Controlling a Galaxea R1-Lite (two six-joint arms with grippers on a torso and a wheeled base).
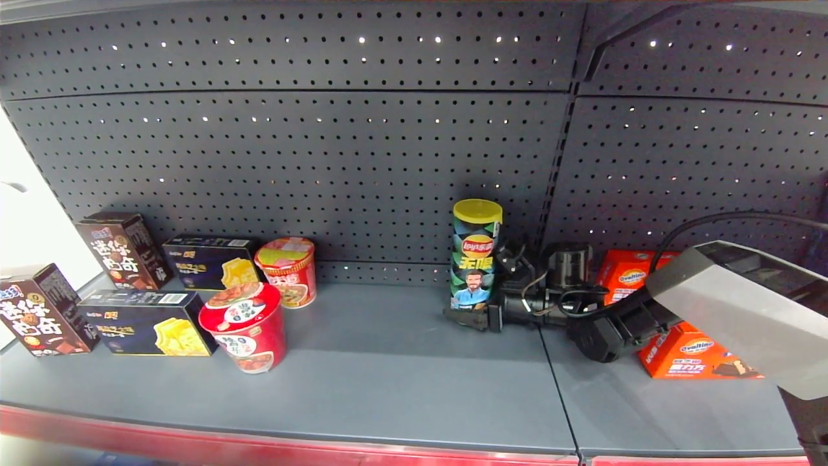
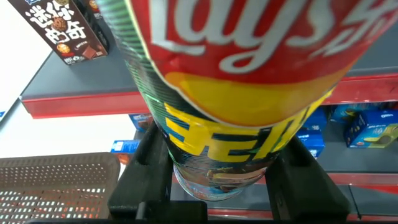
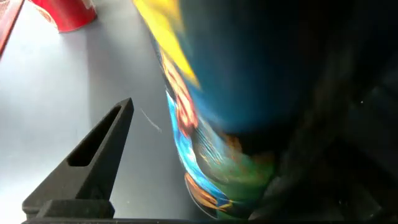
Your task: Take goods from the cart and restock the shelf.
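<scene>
Can [image 1: 477,252] stands right of centre in head view, on shelf [image 1: 388,388], close to pegboard [image 1: 291,162]. Long axis vertical, yellow lid [image 1: 477,210] up, print facing out. Right gripper [image 1: 469,309] at its base, fingers spread, one visibly clear of the can. Likely step: release. Withdraw straight back and level; any brush could tip so tall a can. Left gripper [image 2: 224,180] clamps second can [image 2: 249,74], probably next to place.

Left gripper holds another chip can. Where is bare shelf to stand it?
Widest bare patch: the shelf between the red noodle cups and the standing chip can, clear to the front edge. Crowded: the left end with its dark boxes, and right of the can, where the right gripper and arm lie before the orange boxes.
</scene>
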